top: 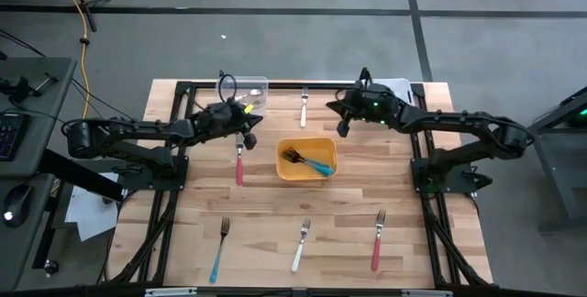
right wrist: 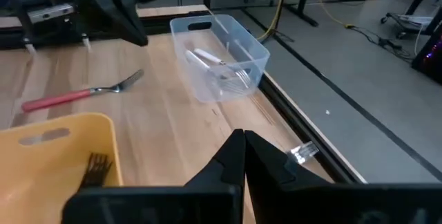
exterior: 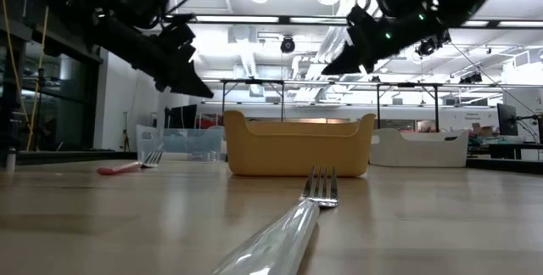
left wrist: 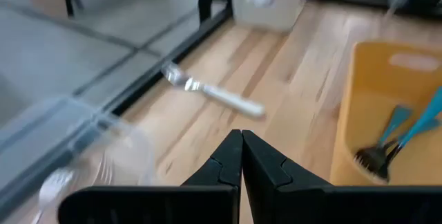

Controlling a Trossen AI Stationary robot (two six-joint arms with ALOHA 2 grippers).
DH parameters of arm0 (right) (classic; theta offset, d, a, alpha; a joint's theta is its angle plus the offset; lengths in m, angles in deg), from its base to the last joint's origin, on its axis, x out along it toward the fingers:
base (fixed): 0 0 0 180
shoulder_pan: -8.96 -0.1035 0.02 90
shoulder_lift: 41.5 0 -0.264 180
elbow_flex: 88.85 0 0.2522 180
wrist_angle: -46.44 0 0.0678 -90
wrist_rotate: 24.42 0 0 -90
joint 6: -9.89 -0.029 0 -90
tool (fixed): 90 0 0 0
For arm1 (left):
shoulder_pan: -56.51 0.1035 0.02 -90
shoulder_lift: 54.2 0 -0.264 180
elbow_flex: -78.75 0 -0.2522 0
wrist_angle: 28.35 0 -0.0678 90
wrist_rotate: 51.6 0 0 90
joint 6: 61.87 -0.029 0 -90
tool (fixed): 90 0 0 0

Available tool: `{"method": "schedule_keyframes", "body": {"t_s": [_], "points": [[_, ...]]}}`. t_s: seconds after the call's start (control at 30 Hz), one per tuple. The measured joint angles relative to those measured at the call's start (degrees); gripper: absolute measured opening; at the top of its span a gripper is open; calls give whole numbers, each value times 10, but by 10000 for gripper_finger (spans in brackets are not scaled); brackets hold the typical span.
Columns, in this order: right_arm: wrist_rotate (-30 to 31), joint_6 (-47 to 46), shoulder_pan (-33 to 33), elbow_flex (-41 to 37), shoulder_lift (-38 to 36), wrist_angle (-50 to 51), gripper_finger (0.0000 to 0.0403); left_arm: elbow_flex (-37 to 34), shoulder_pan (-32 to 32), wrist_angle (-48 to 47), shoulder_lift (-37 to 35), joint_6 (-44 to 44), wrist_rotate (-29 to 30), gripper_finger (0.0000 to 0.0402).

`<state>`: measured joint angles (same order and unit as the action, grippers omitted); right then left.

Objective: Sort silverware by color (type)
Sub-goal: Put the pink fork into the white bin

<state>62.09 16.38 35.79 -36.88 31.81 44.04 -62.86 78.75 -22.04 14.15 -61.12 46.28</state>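
A yellow bin (top: 307, 174) at the table's middle holds blue-handled forks (left wrist: 404, 131). A red fork (top: 240, 164) lies flat to its left, and a silver fork (top: 304, 104) lies near the far edge. Along the near edge lie a blue fork (top: 219, 248), a white fork (top: 301, 247) and a red fork (top: 377, 239). My left gripper (top: 248, 137) hangs shut above the red fork's tine end, holding nothing. My right gripper (top: 342, 129) hangs shut in the air beyond the yellow bin's far right corner, also with nothing in it.
A clear bin (right wrist: 221, 54) at the far left holds a white fork (right wrist: 207, 58). A white bin (top: 396, 87) stands at the far right. A black frame (top: 183, 91) runs round the table's far and side edges. Bare wood lies between the yellow bin and the near row of forks.
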Motion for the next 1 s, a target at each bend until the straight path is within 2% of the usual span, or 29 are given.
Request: {"method": "schedule_keyframes", "body": {"t_s": [0.1, 0.33, 0.6, 0.73, 1.0], "points": [[-24, 4, 25, -41, -3, -46, 1, 30, 0, -87, 0, 16, 15, 0], [-28, 9, 45, -97, -3, -113, 1, 95, -6, -265, 0, 95, 19, 0], [-30, 26, 44, -101, -3, -115, 1, 112, -19, -473, 0, 263, 56, 24], [-30, 30, 44, -101, -3, -115, 0, 112, -45, -514, 0, 336, 56, 48], [-30, 31, 44, -101, -3, -115, 0, 112, -109, -516, 0, 451, 70, 97]]}}
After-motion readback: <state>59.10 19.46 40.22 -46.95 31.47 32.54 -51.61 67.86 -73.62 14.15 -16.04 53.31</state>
